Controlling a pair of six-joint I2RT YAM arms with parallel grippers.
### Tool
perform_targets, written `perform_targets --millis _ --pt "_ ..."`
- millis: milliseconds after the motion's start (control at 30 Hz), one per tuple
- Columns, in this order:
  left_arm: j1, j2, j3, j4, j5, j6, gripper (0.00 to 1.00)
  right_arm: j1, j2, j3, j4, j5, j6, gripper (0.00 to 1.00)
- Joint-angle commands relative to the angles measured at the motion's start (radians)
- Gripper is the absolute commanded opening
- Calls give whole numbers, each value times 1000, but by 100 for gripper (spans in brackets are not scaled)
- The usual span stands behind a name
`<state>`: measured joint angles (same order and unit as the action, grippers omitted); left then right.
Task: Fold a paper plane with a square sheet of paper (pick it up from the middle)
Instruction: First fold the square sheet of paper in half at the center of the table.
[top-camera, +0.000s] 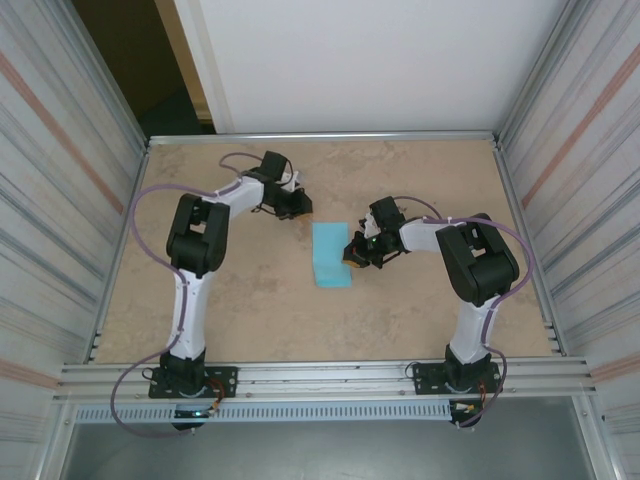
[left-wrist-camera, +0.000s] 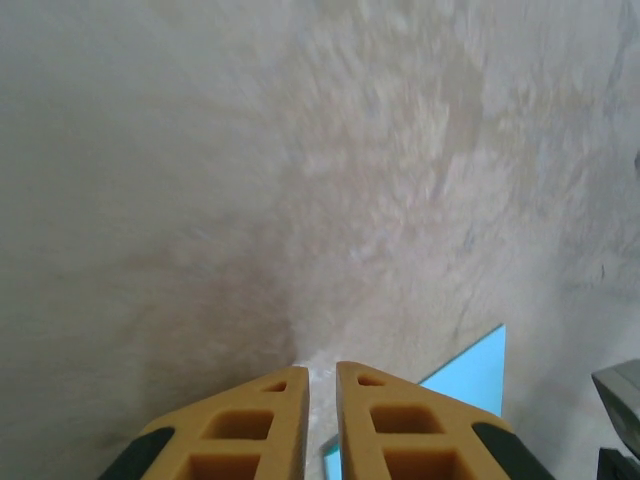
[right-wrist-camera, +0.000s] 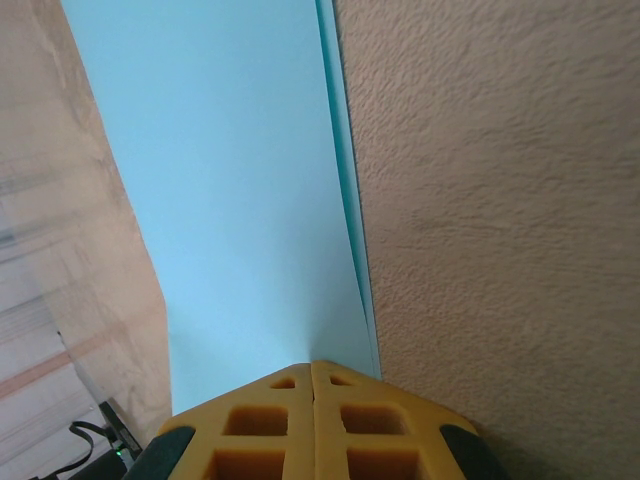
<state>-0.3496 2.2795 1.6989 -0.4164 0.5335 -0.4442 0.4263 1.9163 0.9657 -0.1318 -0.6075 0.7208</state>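
While the left gripper (top-camera: 297, 207) is hovering over the bare desk (top-camera: 250, 300) just off the far left corner of the paper, its fingers (left-wrist-camera: 265, 425) are standing a sliver apart and gripping nothing. In the left wrist view only desk is showing through that slim gap, and a blue corner (left-wrist-camera: 475, 375) is peeking in just to the right of them.

Moving to the middle, the square sheet of paper (top-camera: 331, 258) is lying flat on the desk between the two arms, and it is looking like a narrow rectangle now, not a square. That is reading as one fold done, the sheet doubled over in half. The right wrist view is backing that up, with two thin layers (right-wrist-camera: 345, 200) running together along the edge nearest that arm.

Over on the right, the right gripper (top-camera: 356, 252) is sitting low at the paper's right edge with its fingers (right-wrist-camera: 260, 425) pressed tight together, their tip meeting the blue right where the layers are lining up. Whether it is actually bearing down on the paper or only brushing over it, I cannot tell; to me it is looking like the edge is being flattened.

So we are sitting early in the job, by my reckoning. No angled corner folds are showing, no pointed nose, no wings; all of that shaping is waiting to be done.
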Motion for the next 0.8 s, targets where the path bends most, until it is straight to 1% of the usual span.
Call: perform_targets --millis 0,100,167,267,333,433,533,667,767 --pt "3 -42 14 -55 -25 29 17 11 183 -133 -339 372 -5 0" --pt "-7 -139 -68 -32 8 6 17 12 183 -130 -338 371 -5 0" --pt "-22 -235 -166 11 34 -21 17 12 185 -128 -339 369 -7 0" --pt "-62 -331 -306 66 85 -68 17 13 185 -127 -339 367 -6 0" --pt "-92 -369 -387 89 112 -96 17 13 187 -127 -339 367 -8 0" --pt "-136 -395 -466 99 133 -128 17 13 191 -128 -340 367 -8 0" --pt "-166 -396 -501 89 140 -139 16 16 195 -125 -340 367 -9 0" --pt "-187 -373 -520 53 145 -123 16 20 199 -127 -339 368 -7 0" --pt "-192 -342 -517 -3 127 -76 17 22 202 -127 -339 371 -6 0"
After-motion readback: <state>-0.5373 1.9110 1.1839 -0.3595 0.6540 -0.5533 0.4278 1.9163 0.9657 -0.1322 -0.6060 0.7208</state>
